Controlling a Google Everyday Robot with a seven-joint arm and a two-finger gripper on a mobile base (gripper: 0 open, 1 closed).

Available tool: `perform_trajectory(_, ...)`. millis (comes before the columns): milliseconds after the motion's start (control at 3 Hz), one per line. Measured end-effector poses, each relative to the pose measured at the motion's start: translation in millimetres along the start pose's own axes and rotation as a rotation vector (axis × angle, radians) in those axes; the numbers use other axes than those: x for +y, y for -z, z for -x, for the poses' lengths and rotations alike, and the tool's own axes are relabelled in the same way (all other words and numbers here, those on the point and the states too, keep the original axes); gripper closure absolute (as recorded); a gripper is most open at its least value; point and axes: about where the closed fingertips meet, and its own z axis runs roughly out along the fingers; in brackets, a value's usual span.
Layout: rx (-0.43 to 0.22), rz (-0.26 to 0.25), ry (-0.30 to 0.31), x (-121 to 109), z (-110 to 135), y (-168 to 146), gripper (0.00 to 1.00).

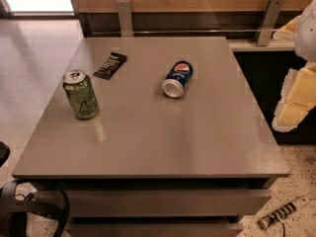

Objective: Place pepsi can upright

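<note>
Black loop (60,204) sits lowest left, beside the worktop (163,142) front. Pepsi can (177,79) lies on its side mid-worktop, silver end toward me, well apart from the upright green can (81,95) at left and the black wrapper (110,65) behind it. My pincer (296,98) hangs off the right edge, touching nothing; grip state: open.

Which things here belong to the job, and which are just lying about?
Job: pepsi can, lying on its side on the table; hand, at the right edge, beside the table.
Lying about: green can, upright; black packet.
</note>
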Motion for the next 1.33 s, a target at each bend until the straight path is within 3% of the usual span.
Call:
perform_trajectory(333,-0.002,-0.001,-0.008,-1.5,-0.3,0.0,0.00)
perform_trajectory(667,-0.028,-0.006,-0.105,-20.9,-4.1,-0.1,0.00)
perform_trajectory(1000,-0.099,0.078,-0.341,-55.6,-4.8,-26.6,0.00)
perform_trajectory(1333,-0.154,0.116,-0.612,-84.9,5.0,-48.6,0.00)
